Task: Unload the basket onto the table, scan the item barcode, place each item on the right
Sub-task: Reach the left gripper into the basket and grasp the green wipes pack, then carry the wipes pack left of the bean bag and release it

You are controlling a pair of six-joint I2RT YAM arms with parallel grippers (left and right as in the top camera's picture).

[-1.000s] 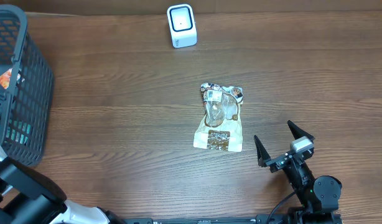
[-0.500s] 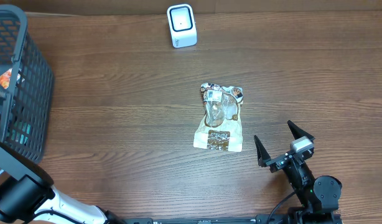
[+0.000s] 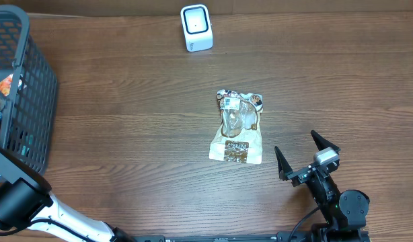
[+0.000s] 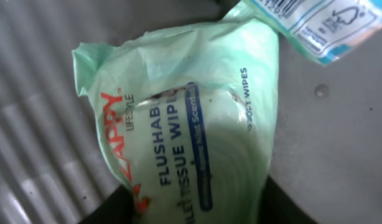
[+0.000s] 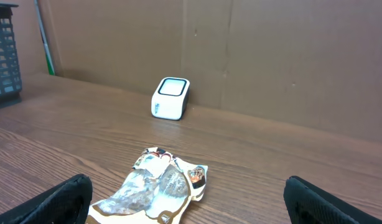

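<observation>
Left arm (image 3: 18,202) is reaching into the black mesh basket (image 3: 38,87) at the left edge of the tabletop (image 3: 126,148). Left wrist cam is showing a green pack of flushable wipes (image 4: 185,124) lying on the basket's ribbed floor, with a blue-and-white packet (image 4: 321,25) just beside one corner. Left jaws are straddling the pack's end, and I can't tell whether they're gripping it. Right jaws are standing wide open, holding nothing, hovering near-right. Snack pouch (image 3: 237,128) is lying flat mid-tabletop. White barcode scanner (image 3: 196,27) is sitting at the far edge, well apart from it.
</observation>
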